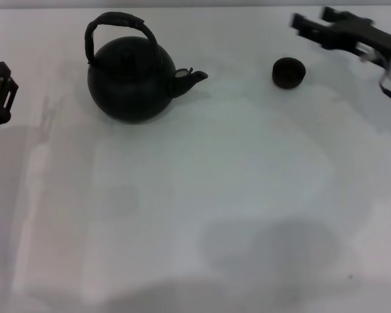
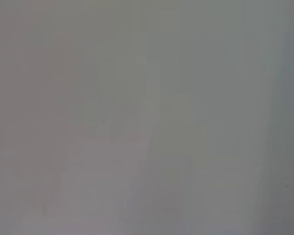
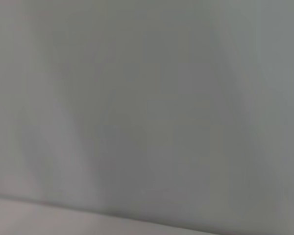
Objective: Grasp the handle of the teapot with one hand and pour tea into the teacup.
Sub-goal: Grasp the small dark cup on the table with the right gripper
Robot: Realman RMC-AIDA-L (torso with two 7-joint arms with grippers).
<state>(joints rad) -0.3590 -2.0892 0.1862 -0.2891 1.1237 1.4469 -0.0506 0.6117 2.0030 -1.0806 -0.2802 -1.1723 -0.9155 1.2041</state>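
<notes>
The matte-black teapot (image 1: 130, 81) stands upright at the back left of the white table, its short spout (image 1: 192, 78) pointing right towards the teacup. Its dark arched handle (image 1: 117, 26) loops over the knobbed lid and nothing holds it. The small dark teacup (image 1: 289, 72) stands to the right of the spout, well apart from the pot. My right gripper (image 1: 307, 18) hovers open and empty just behind and to the right of the cup. My left gripper (image 1: 5, 77) is at the far left edge, well left of the teapot. Both wrist views show only blank pale surface.
The white table (image 1: 202, 195) stretches in front of the teapot and the cup, with soft shadows near its front edge. Nothing else stands on it in view.
</notes>
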